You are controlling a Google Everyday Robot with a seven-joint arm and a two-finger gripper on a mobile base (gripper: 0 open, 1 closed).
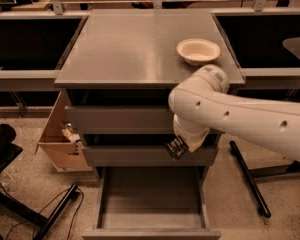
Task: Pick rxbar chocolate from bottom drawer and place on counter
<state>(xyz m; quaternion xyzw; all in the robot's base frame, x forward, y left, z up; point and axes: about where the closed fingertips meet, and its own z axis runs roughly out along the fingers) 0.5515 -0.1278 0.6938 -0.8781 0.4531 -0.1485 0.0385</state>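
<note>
My gripper (177, 147) hangs at the end of the white arm, in front of the middle drawer's face and above the open bottom drawer (150, 219). It is shut on a small dark bar with pale marks, the rxbar chocolate (175, 148), held tilted. The bottom drawer is pulled out, and no bar lies on its smooth grey floor. The counter (130, 49) is the grey slab on top of the drawer unit, above and behind the gripper. The bar hides part of the gripper.
A white bowl (198, 50) sits on the counter's right side. An open cardboard box (60, 139) stands left of the drawers. A black office chair base (10, 184) with cables lies at the lower left. A dark stand leg (247, 176) runs along the floor at the right.
</note>
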